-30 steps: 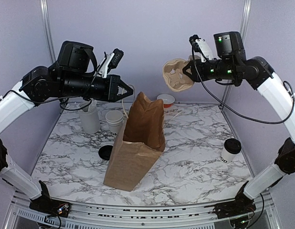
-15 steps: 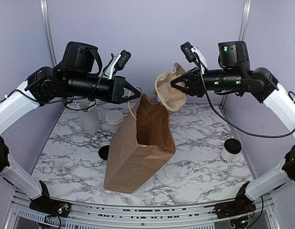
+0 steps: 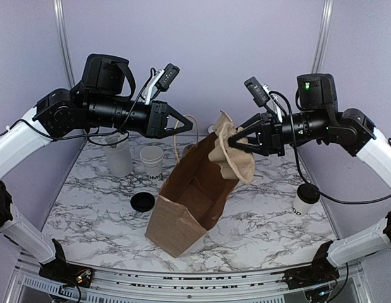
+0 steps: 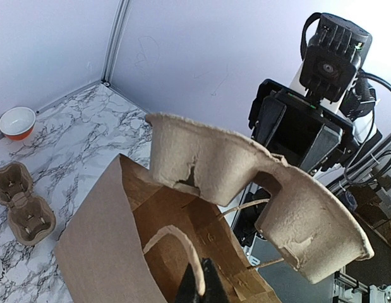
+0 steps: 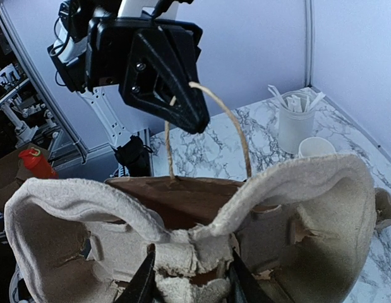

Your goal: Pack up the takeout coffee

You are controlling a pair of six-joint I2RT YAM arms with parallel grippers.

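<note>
Coffee cup (image 3: 304, 201) stands lower right of top view, well apart from bag (image 3: 189, 202). Probably light, thin paper, easy to squash; may spill. Grab sides below lid, gently. Left gripper (image 3: 189, 126) pinches bag handle (image 4: 172, 230). Right gripper (image 3: 238, 141) holds cup carrier (image 3: 230, 151) over bag.

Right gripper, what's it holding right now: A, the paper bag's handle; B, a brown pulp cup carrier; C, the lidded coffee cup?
B: the right gripper is clamped on the pulp cup carrier, holding it at the open mouth of the paper bag.
</note>
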